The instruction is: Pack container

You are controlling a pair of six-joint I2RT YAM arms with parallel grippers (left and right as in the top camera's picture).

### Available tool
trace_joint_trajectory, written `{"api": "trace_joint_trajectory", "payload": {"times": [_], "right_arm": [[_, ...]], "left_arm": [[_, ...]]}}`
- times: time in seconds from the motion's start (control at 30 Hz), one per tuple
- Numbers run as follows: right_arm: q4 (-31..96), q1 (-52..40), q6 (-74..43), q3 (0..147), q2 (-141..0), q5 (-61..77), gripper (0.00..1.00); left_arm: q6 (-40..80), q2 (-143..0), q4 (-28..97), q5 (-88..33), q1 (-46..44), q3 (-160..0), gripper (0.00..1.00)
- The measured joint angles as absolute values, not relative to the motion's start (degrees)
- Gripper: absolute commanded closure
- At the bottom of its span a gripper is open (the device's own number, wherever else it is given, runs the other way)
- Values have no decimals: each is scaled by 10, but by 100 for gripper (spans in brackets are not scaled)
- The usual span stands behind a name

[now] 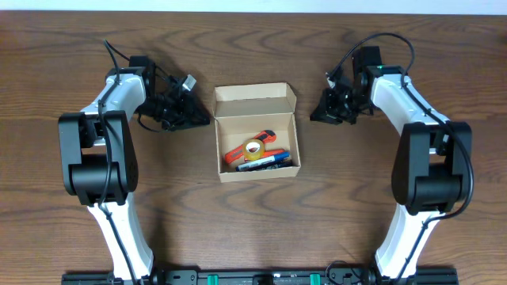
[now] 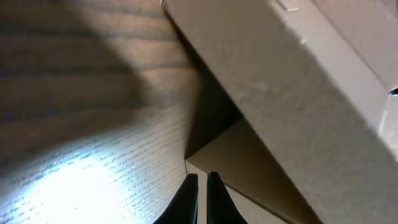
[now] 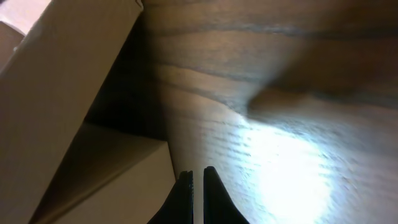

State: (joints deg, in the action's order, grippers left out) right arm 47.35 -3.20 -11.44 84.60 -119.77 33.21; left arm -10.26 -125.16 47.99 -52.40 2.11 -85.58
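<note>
The container point(image 1: 255, 96) is a tan cardboard box in the middle of the table, its flap lid open and standing at the far side. Inside lie an orange-red tool point(image 1: 237, 153), a tape roll point(image 1: 254, 149), a blue marker point(image 1: 276, 158) and a dark marker point(image 1: 265, 166). My left gripper point(image 1: 207, 120) is shut and empty, low at the box's left wall. The left wrist view shows its tips point(image 2: 202, 178) close to a box corner point(image 2: 298, 93). My right gripper point(image 1: 314, 117) is shut and empty, a short way right of the box point(image 3: 62, 81). Its tips point(image 3: 198, 172) are near the box's edge.
The brown wooden table point(image 1: 356, 198) surrounds the box. Both arm bases stand at the near edge, left point(image 1: 111, 237) and right point(image 1: 412, 229). Cables loop above each wrist.
</note>
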Motion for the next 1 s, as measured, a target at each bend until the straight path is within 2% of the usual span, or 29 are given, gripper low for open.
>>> {"api": "trace_joint_trajectory", "payload": {"times": [0.5,1.0], "right_arm": [[400,-32,-148,846,-1267,430,99],[330,-36,-185,846,-1272,491,99]], "left_arm": [[-62,-1252,403,-541,21,-856,94],[-3,-1252,339,-543,21,-855,94]]}}
